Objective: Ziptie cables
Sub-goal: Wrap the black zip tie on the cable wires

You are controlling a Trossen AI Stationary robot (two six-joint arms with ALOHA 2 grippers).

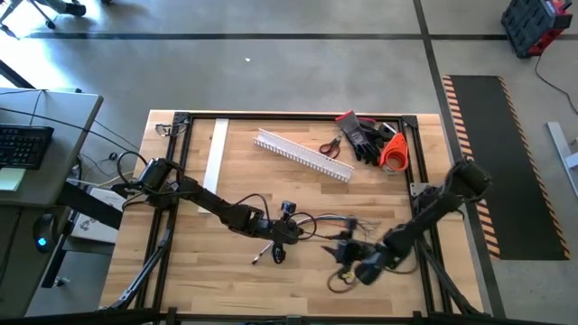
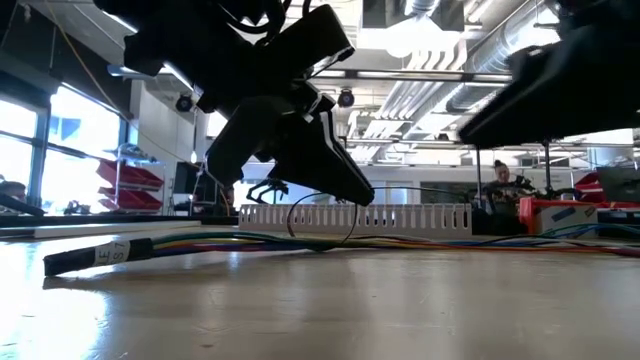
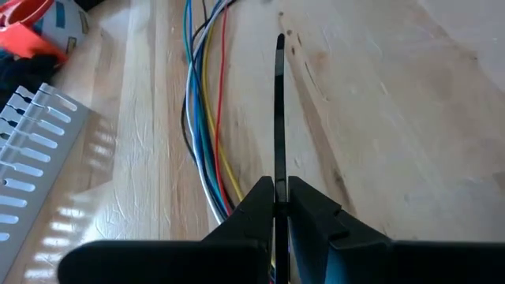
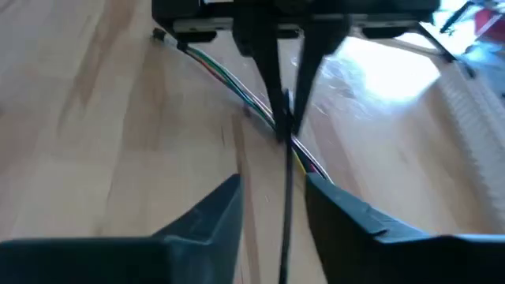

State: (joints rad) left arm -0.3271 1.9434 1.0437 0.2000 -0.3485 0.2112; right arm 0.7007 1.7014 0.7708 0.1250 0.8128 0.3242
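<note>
The cables (image 1: 327, 222) lie flat on the wooden table (image 1: 271, 190), near its middle toward the front edge, as a loose multicoloured bundle. Left gripper (image 3: 281, 207): closed on a thin black zip tie (image 3: 279, 118) that stands up from its fingertips, just beside the bundle. Right gripper (image 4: 274, 201): fingers parted, with the black strip running between them and touching neither. Farther back lies a white comb-toothed duct (image 1: 302, 154), with red-handled scissors (image 1: 330, 145) and black gloves (image 1: 368, 137) beyond.
</note>
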